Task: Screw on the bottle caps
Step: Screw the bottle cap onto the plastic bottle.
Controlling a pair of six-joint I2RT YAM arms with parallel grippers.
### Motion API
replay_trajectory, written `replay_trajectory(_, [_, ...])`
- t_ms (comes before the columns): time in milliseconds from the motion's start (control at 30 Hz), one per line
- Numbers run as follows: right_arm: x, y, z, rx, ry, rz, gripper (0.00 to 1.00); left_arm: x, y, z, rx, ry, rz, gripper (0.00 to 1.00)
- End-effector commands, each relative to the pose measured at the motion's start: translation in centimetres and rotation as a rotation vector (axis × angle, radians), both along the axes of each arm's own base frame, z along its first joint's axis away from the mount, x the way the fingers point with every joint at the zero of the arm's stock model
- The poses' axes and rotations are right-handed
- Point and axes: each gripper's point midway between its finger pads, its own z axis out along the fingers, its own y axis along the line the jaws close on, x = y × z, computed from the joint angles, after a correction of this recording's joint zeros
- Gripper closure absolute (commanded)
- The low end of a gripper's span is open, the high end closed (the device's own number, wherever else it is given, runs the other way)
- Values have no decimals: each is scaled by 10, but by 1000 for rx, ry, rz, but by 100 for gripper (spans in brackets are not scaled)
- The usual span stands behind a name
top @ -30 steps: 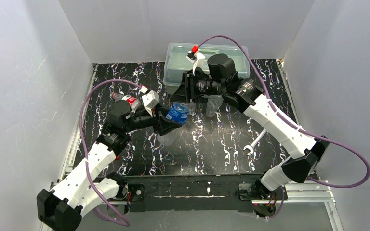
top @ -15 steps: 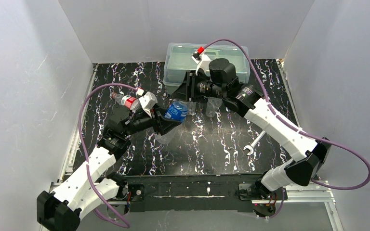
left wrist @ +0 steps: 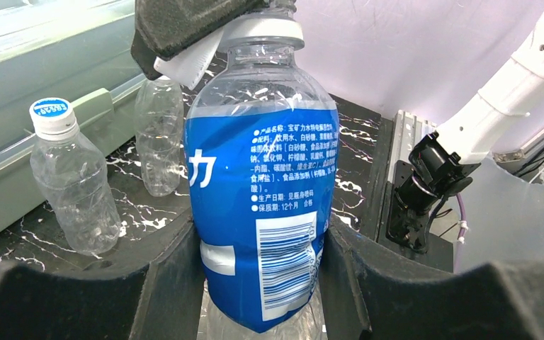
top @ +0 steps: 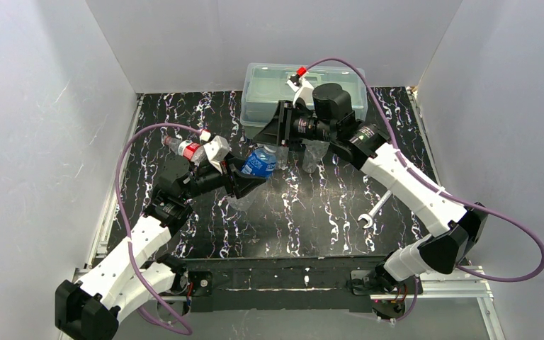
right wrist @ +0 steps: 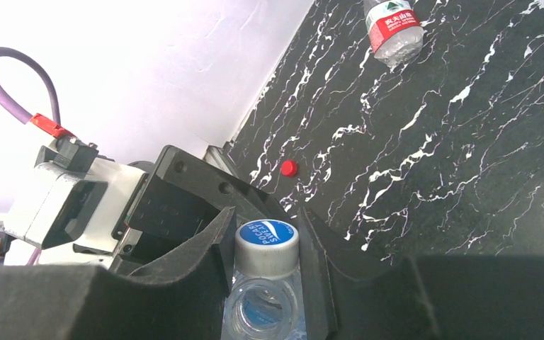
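Note:
My left gripper [top: 249,180] is shut on the blue-label bottle [top: 260,163], holding it tilted above the table; its fingers [left wrist: 163,283] clamp the lower body [left wrist: 262,177]. My right gripper [top: 275,140] is shut on a blue-and-white cap [right wrist: 267,246] at the bottle's neck. In the right wrist view the bottle's open mouth [right wrist: 262,308] shows just beside the cap, so the cap is not seated on it. The red-label bottle [top: 184,147] lies at the back left. A red cap [right wrist: 289,168] lies on the table. A capped plain bottle [left wrist: 67,177] stands near the box.
A translucent lidded box [top: 255,88] stands at the back centre. A second clear bottle [left wrist: 159,138] stands in front of it. A silver wrench [top: 374,210] lies right of centre. White walls close in the left, right and back sides.
My right wrist has rotated with the cap in it; its red knob moved right. My left gripper has held the bottle almost still.

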Motion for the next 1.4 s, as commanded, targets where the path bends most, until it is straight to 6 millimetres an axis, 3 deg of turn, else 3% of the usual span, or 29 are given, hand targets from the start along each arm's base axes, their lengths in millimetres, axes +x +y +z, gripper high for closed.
replay_trajectory(0, [-3,-10,52,137,-89,-5,65,9,8,-20,34,56,51,100])
replay_trajectory(533, [4,-10,65,175,-106,-14,65,9,12,-25,59,67,72,100])
replay_trajectory(1367, [12,-22,34,82,-130,-79,65,6,14,0,13,37,81,100])
